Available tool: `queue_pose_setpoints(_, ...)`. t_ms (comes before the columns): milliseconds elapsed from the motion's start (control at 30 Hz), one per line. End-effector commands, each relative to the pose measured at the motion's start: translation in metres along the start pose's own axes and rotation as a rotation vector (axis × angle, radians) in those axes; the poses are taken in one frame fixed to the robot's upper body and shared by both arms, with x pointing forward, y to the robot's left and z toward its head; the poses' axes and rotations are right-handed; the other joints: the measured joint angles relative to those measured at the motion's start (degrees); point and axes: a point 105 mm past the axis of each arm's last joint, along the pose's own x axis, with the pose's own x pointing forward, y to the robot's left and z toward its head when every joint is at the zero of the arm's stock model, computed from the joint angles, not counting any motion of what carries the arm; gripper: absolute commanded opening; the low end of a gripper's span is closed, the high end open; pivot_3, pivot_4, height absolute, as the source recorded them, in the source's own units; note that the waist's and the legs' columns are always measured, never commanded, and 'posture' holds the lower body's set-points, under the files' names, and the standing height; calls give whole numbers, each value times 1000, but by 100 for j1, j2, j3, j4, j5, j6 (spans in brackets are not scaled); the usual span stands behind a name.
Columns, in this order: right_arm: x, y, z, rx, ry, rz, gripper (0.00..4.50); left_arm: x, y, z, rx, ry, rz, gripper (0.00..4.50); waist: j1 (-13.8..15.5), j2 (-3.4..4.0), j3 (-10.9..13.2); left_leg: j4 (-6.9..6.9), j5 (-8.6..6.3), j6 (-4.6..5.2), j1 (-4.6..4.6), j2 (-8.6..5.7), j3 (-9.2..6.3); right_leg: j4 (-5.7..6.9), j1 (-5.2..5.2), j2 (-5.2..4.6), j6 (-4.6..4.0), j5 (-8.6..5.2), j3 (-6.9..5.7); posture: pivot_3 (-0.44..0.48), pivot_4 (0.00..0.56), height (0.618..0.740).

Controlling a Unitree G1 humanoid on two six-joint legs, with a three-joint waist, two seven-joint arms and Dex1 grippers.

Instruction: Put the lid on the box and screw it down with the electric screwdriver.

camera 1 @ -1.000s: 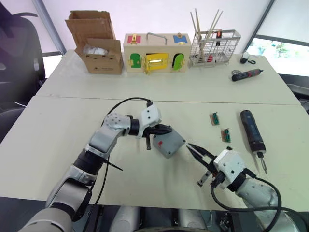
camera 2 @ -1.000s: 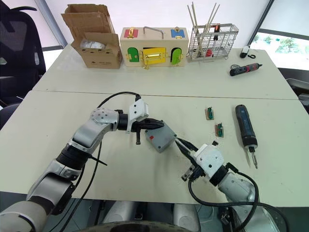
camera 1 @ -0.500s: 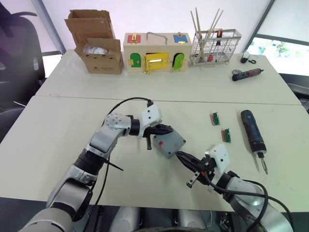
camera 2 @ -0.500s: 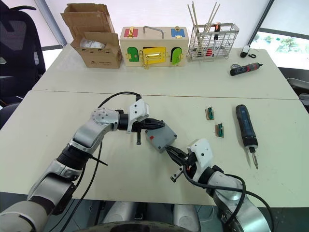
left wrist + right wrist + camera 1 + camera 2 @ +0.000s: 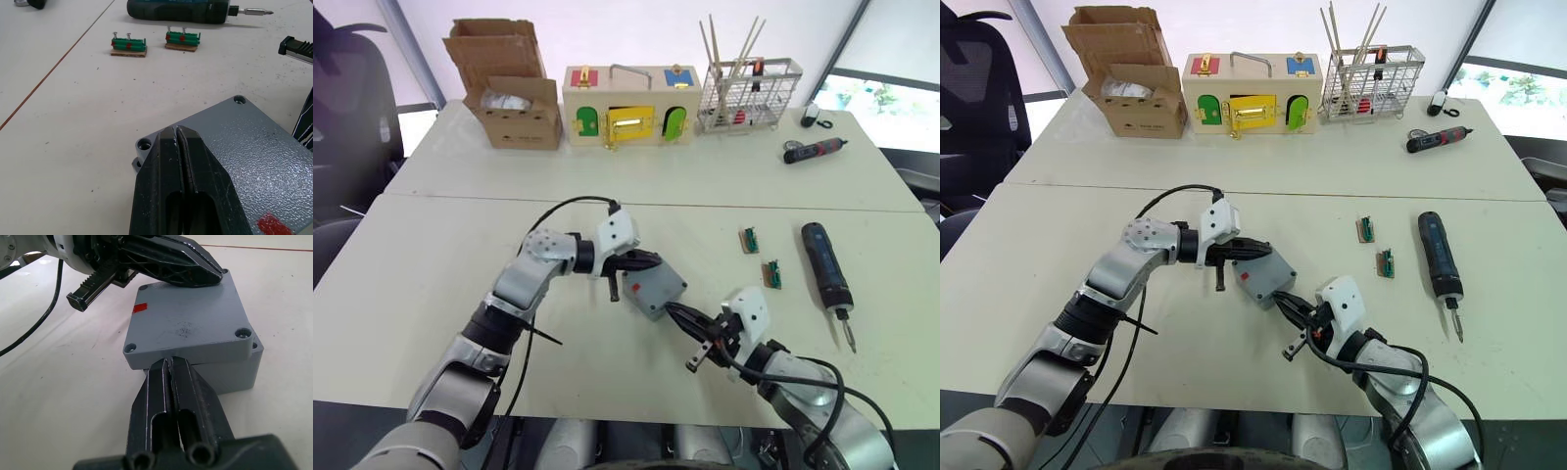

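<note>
Grey plastic meets black steel at the centre of the frame, where the lid (image 5: pixel 188 323) sits on the box (image 5: pixel 230 374) slightly askew, one corner overhanging, a red mark on its top. The left gripper (image 5: pixel 646 261) presses down on the lid's upper left edge with its fingers (image 5: pixel 183 161) closed together and holding nothing. The right gripper (image 5: pixel 677 315) reaches in from the lower right, its fingers (image 5: pixel 171 382) likewise shut tight and empty, their tips touching the lid's near edge.

Well to the right of the box, the electric screwdriver (image 5: pixel 825 265) lies flat on the pale tabletop (image 5: pixel 431 264), its metal bit pointing toward the bottom of the frame. Between it and the box rest two small green terminal blocks (image 5: pixel 750 240).

Along the top of the frame stand a brown cardboard box (image 5: pixel 513 98), a wooden box with coloured doors (image 5: pixel 628 108) and a wire rack (image 5: pixel 747 96). A smaller black-and-red screwdriver (image 5: pixel 815 151) lies at upper right.
</note>
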Motion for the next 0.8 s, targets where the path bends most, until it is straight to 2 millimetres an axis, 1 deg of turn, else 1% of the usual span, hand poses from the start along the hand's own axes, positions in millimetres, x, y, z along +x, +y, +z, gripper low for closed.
queue_pose_setpoints(33, -1, -5, 9, -29, -40, -20, 48, -1, -4, -23, -84, 67, -1, 0, 2, 0, 0, -1, 0, 0, 0, 0, 0, 0, 0, 0, 0, 0, 0, 0, 150, 694)
queue_pose_setpoints(167, -3, -7, 8, -37, -32, -26, 48, 2, -8, -21, -96, 54, -17, 0, 2, 0, 0, -3, 0, 0, -1, 0, 0, -4, 0, 0, 1, 0, 0, 0, 150, 694)
queue_pose_setpoints(333, -4, -9, 8, -37, -31, -32, 48, 4, -11, -14, -115, 18, -23, 0, 5, 1, 1, -10, 0, 0, -2, 0, 0, -14, 0, 0, 1, 1, 0, 0, 150, 694)
queue_pose_setpoints(467, -5, -8, 8, -36, -29, -31, 48, 3, -9, -5, -132, -24, -16, 0, 3, 3, 3, -21, 0, 0, -3, 0, 0, -28, 0, 0, 2, 1, 0, 0, 150, 694)
queue_pose_setpoints(633, -5, -9, 8, -37, -29, -33, 48, 0, -5, 0, -139, -39, 1, 0, -1, 6, 4, -39, 0, -1, -3, 0, 0, -46, -1, 1, 11, 7, -1, 0, 150, 694)
queue_pose_setpoints(733, -6, -11, 7, -36, -25, -36, 48, -5, -2, 12, -151, -86, 5, 0, -2, 9, 6, -51, 0, -1, -3, 0, 1, -56, -3, 1, 13, 9, -1, 0, 150, 694)
queue_pose_setpoints(800, -8, -12, 6, -40, -21, -37, 48, -12, 1, 25, -159, -137, 9, 0, -3, 11, 11, -60, 1, -2, -4, 0, 1, -60, -6, 1, 14, 9, -1, 0, 150, 694)
